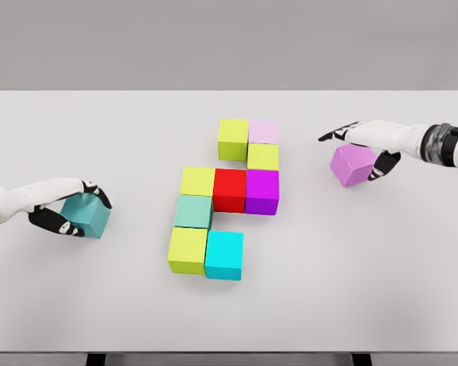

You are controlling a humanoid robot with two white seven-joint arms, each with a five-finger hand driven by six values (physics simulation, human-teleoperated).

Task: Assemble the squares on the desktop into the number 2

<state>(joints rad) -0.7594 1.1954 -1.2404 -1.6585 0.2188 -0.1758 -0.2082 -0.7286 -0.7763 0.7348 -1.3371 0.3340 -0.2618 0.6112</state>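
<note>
Several coloured cubes sit joined in the middle of the white table [366, 290]: a lime cube [233, 139] and pale pink cube [263, 132] on top, a lime cube [263, 156] below, then a yellow cube [198, 181], red cube [230, 190] and magenta cube [262, 191], a mint cube [193, 212], and a lime cube [188, 249] beside a cyan cube [224, 255]. My left hand [72, 206] is shut on a teal cube [87, 215] at the left. My right hand [366, 149] is curled over a violet cube [352, 165] at the right.
</note>
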